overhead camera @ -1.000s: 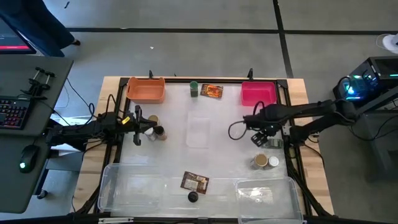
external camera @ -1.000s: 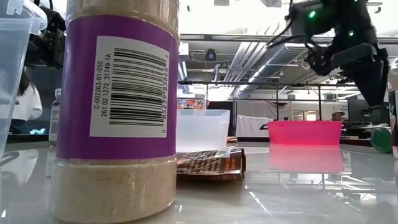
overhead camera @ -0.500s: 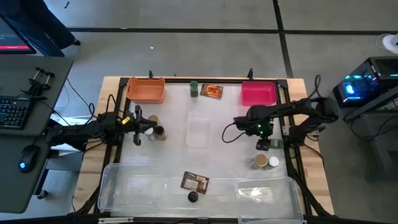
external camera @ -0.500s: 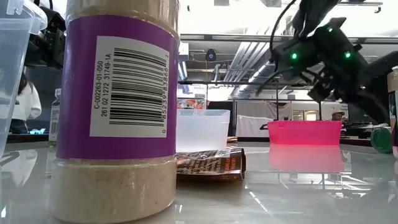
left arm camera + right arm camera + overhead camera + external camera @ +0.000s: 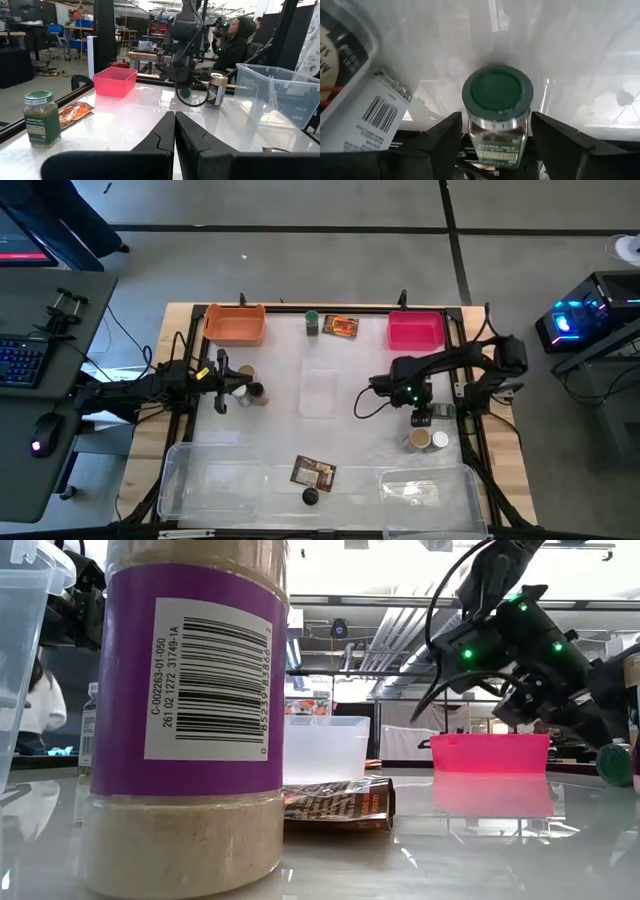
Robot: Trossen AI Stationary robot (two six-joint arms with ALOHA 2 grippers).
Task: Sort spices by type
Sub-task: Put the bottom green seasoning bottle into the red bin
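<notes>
Seemingly about to grasp, the right end effector (image 5: 495, 145) is part open around a green-lidded spice jar (image 5: 498, 112), its fingers on either side of the glass above the tabletop (image 5: 350, 430) near the right edge; it should travel level. The left end effector (image 5: 174, 131) waits, pressed together, at the left.

Purple-labelled jar (image 5: 190, 710) is cut off at the top edge of the low view; right claw (image 5: 496, 131) contact with green-lidded jar (image 5: 497, 112) is hidden; a barcoded jar (image 5: 367, 115) is cropped, label unreadable
</notes>
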